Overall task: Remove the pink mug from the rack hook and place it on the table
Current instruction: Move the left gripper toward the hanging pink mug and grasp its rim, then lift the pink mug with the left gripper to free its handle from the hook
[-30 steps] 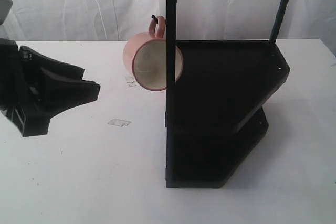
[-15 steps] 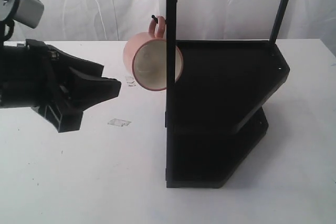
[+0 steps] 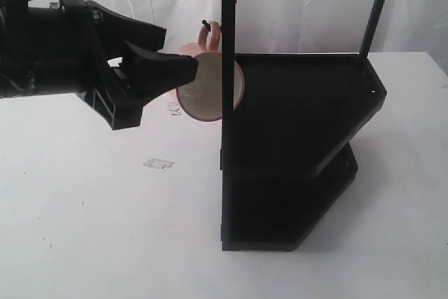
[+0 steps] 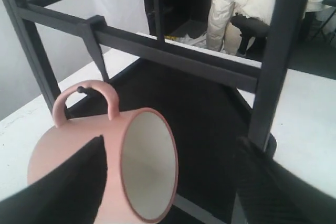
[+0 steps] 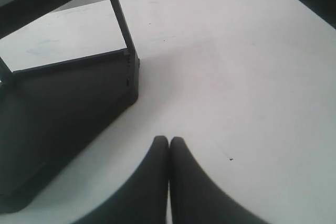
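Fingers (image 4: 73, 182) of the left gripper (image 3: 180, 48) spread wide at the pink mug (image 3: 210, 92), hanging from the rack hook (image 3: 204, 24) left of the rack (image 3: 294, 138); right gripper (image 5: 168, 150) pinched closed.

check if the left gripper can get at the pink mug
Likely yes: the left gripper is open right at the pink mug, nothing between them, though the rack post stands close.

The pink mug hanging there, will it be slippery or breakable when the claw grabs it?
The pink mug looks like glazed ceramic, so it is probably rigid, smooth and somewhat slippery, and likely to chip if knocked against the rack. Hanging only from the rack hook, it may swing when touched.
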Robot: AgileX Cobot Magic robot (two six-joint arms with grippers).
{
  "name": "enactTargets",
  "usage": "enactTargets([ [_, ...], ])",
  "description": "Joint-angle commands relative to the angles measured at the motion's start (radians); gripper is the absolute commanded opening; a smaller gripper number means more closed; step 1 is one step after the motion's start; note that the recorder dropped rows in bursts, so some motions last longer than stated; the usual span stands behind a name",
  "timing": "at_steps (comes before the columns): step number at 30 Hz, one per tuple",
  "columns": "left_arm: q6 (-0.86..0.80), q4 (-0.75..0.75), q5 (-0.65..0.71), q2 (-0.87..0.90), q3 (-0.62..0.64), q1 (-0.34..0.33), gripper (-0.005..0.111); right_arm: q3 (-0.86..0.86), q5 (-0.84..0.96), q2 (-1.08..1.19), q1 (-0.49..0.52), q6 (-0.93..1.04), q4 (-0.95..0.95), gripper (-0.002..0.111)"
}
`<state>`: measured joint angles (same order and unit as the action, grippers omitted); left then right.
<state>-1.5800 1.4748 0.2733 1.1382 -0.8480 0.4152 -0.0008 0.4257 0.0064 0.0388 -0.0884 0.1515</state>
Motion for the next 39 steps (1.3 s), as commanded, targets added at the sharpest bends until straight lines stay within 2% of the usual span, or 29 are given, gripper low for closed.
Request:
enactTargets([
  [1,-0.067,0.024,0.007,0.031,-0.005,0.006,0.075,0.001,-0.005,-0.006,0.002,0.002,-0.010,0.000],
  [9,-0.075,0.058,-0.001,0.039,-0.005,0.006,0.075,0.001,-0.005,-0.006,0.002,0.002,-0.010,0.000],
  [12,-0.088,0.121,-0.004,0.043,-0.005,0.006,0.075,0.001,-0.005,-0.006,0.002,0.002,-0.010,0.000],
  [16,-0.174,0.121,-0.168,0.121,-0.005,0.006,0.075,0.001,-0.005,-0.006,0.002,0.002,-0.010,0.000],
  [25,-0.174,0.121,-0.182,0.181,-0.013,0.006,0.074,0.001,-0.005,-0.006,0.002,0.002,-0.010,0.000],
  [29,-0.156,0.121,-0.194,0.201,-0.052,0.006,0.066,0.001,-0.005,-0.006,0.002,0.002,-0.010,0.000],
  [34,-0.142,0.121,-0.201,0.224,-0.072,0.006,0.047,0.001,-0.005,-0.006,0.002,0.002,-0.010,0.000],
  [39,-0.142,0.121,-0.201,0.240,-0.072,0.006,0.043,0.001,-0.005,-0.006,0.002,0.002,-0.010,0.000],
])
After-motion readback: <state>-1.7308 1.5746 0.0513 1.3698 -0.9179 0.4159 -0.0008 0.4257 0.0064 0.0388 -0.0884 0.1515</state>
